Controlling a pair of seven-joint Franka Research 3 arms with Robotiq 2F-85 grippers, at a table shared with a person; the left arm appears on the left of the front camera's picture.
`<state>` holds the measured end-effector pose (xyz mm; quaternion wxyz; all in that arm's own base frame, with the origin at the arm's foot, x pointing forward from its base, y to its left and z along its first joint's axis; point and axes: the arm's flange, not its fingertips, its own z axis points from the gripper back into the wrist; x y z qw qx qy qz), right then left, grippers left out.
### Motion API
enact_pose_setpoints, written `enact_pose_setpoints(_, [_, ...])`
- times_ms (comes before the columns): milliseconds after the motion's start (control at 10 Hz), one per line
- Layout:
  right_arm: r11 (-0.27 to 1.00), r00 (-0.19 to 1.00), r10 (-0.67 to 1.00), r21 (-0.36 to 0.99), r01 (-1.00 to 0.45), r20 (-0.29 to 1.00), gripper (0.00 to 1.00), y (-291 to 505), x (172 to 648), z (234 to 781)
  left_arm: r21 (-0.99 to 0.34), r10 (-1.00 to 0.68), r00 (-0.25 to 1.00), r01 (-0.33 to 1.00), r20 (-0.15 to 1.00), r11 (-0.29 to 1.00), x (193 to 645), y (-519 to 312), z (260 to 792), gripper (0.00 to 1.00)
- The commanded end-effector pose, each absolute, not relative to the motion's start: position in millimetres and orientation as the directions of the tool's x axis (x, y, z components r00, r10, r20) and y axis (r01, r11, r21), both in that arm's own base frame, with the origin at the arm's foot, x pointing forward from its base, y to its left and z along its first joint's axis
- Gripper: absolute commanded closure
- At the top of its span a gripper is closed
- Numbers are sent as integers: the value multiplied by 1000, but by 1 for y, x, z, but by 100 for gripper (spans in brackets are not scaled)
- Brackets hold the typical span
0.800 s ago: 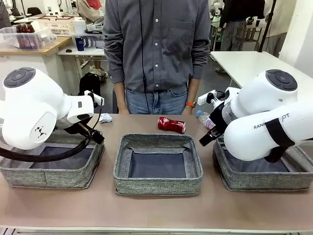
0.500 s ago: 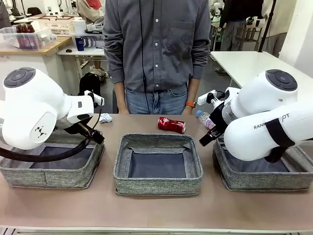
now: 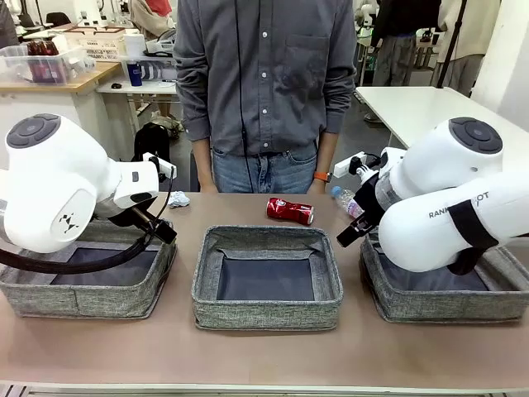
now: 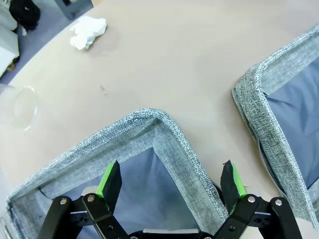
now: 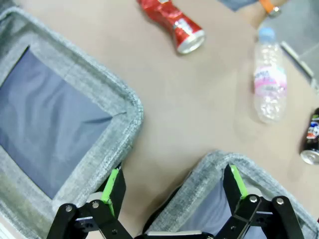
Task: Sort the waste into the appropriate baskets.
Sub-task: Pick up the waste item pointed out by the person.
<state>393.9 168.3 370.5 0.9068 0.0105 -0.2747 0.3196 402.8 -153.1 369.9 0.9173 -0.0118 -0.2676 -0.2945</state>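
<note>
Three grey baskets stand in a row: left (image 3: 25, 291), middle (image 3: 266, 314), right (image 3: 388, 308). Behind the middle one lies a red crushed can (image 3: 290, 211) (image 5: 170, 22). A clear bottle with a blue cap (image 3: 346, 201) (image 5: 269, 79) rests to its right, and a dark crushed can (image 5: 311, 139) lies beyond it. Crumpled white paper (image 3: 178, 198) (image 4: 87, 32) sits at the far left, near a clear plastic cup (image 4: 17, 107). My left gripper (image 4: 170, 180) hangs open over the left basket's corner (image 4: 164, 134). My right gripper (image 5: 173, 186) is open above the right basket's corner (image 5: 209, 167). Both are empty.
A person in a grey shirt (image 3: 264, 74) stands at the far side of the table, with an orange wristband (image 3: 321, 175) by the edge. Bare tabletop (image 3: 264, 356) runs in front of the baskets and between them.
</note>
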Motion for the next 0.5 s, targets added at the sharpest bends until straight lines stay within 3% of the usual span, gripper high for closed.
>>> enact_pose_setpoints(0, [796, 645, 573, -156, -585, 505, 0, 168, 394, 371, 135, -533, 684, 546, 498, 827, 403, -152, 370, 0])
enact_pose_setpoints(200, [795, 645, 574, -157, -585, 505, 0, 168, 394, 370, 136, -534, 683, 547, 498, 826, 403, -153, 370, 0])
enact_pose_setpoints(400, [743, 675, 612, -9, -669, 413, 0, 159, 391, 419, 105, -600, 618, 647, 508, 755, 401, -127, 427, 0])
